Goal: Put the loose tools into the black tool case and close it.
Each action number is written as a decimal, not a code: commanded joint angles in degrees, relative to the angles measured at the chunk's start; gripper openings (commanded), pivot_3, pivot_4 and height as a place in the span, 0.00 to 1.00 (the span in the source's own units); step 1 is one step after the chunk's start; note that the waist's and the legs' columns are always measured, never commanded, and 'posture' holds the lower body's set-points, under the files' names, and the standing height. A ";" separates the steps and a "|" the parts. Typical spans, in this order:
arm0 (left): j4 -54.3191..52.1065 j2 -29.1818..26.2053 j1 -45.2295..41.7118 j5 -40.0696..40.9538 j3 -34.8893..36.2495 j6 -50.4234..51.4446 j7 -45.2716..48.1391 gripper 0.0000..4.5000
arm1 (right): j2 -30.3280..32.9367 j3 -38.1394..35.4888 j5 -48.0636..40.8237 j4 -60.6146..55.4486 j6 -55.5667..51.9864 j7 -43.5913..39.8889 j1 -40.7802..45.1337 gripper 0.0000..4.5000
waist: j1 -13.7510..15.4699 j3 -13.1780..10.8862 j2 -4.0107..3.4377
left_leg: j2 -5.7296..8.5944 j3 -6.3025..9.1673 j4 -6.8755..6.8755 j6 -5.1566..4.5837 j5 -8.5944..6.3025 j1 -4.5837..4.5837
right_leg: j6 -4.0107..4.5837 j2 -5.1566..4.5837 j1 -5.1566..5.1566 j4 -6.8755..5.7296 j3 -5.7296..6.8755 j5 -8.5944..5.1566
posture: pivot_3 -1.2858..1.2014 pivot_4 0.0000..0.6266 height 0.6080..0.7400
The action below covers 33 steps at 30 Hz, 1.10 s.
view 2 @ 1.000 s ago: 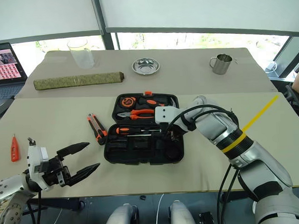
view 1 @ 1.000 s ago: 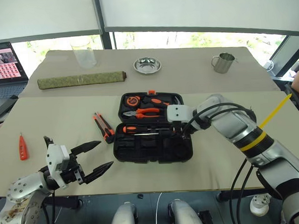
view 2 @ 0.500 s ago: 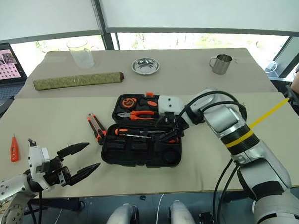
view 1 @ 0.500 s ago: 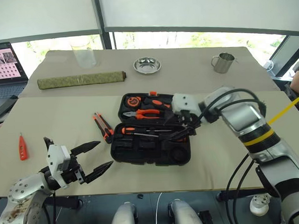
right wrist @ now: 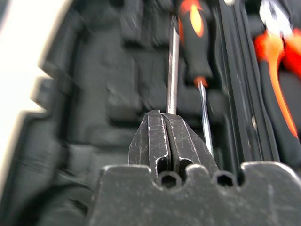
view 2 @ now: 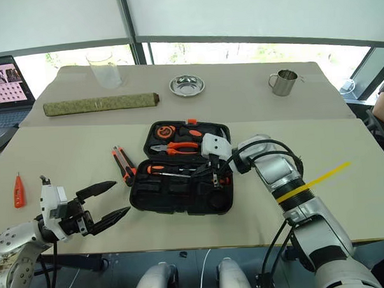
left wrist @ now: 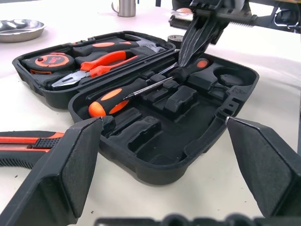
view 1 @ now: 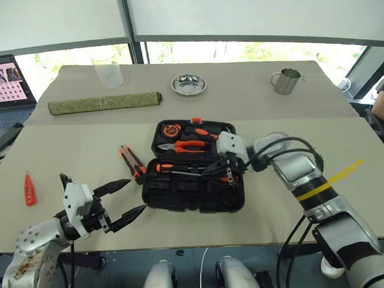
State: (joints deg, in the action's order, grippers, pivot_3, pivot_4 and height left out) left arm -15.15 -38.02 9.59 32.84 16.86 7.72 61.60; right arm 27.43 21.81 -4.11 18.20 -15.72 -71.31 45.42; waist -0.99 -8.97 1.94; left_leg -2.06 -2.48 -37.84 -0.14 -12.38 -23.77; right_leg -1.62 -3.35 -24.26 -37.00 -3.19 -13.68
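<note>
Black plastic clamshell tool case [view 1: 193, 176] lying open mid-table, two orange-black screwdrivers [left wrist: 141, 92] resting inside | right gripper [right wrist: 168, 129] hanging over them, fingers pressed together, wrist view revealing slim steel shafts | left gripper [view 1: 121, 201] spread wide, empty | orange-black utility knife [view 1: 133, 163] beside case; orange tester pen [view 1: 29, 189] far left | beige tabletop [view 1: 84, 149], windows behind

We seem to be in an office or lab room: beige tables [view 1: 65, 156] pushed together beneath wide windows [view 1: 239, 49] with roller blinds [view 1: 250, 11], an open laptop [view 1: 7, 80] at one side, greenery outside the glass
</note>
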 commanded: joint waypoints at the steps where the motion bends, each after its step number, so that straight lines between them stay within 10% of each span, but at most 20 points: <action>1: -1.23 -0.53 -0.19 -0.37 0.01 -0.39 -0.13 1.00 | -0.89 0.50 3.36 4.72 2.20 2.93 1.23 0.01 | -0.04 0.00 0.00 | 0.00 -0.01 0.00 0.00 0.00 0.01 | 0.00 0.00 0.01 0.00 0.00 0.00 | 0.52 0.24 1.00; 10: -0.76 0.27 2.67 -1.32 0.96 -2.86 -0.04 1.00 | -3.00 1.91 4.78 7.04 4.39 1.13 0.60 0.01 | -0.06 0.02 0.02 | -0.02 -0.02 0.00 0.00 0.00 0.08 | 0.01 -0.01 0.06 -0.02 -0.01 0.01 | 0.52 0.24 1.00; 20: 4.49 2.60 7.70 -1.08 6.47 -9.01 -0.98 1.00 | -3.35 -12.91 -8.41 0.83 14.41 1.80 -0.15 0.01 | -1.13 0.01 0.02 | -0.10 -0.02 0.06 0.00 0.00 0.00 | 0.08 0.03 -0.05 -0.02 -0.01 0.03 | 0.52 0.24 1.00; 33: 16.18 12.82 26.52 2.43 32.88 -8.27 -19.91 1.00 | 2.04 -28.60 -24.38 -23.10 24.52 -4.15 -36.08 0.92 | -0.23 0.11 0.21 | -0.47 -0.20 0.04 0.02 -0.22 0.14 | 0.12 0.07 0.12 0.23 0.07 -0.08 | 0.52 0.24 1.00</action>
State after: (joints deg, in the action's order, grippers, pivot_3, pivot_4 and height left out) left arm 0.87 -26.35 35.22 32.48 46.51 -1.56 44.51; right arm 29.37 -4.50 -27.73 -4.03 3.73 -74.41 11.17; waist -1.22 -8.87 2.15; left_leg -2.52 -2.76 -37.80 -0.12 -12.60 -23.56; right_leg -1.63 -3.30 -24.11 -36.77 -3.17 -13.84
